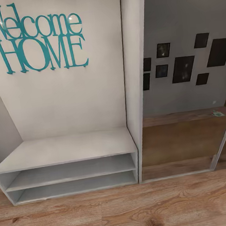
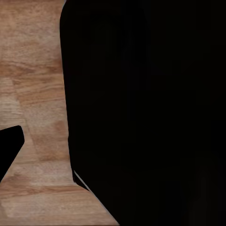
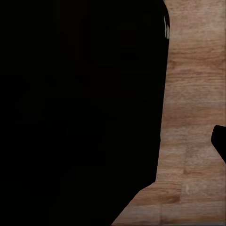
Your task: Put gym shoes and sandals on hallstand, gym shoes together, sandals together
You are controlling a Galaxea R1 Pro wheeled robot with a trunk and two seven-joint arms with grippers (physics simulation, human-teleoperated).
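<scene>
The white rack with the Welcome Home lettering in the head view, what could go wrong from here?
1. This rack under the teal lettering looks like a shoe rack, but shoes could end up on the floor instead.
2. The mirrored panel beside it reflects floor, which could mislead navigation.
3. Both wrist views are mostly blocked by dark shapes above the wooden floor.

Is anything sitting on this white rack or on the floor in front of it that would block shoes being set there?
Nothing visible does. This rack carries the teal "Welcome HOME" lettering, and it is the target hallstand. Its top and shelves hold nothing, as does the wooden floor before it.
</scene>
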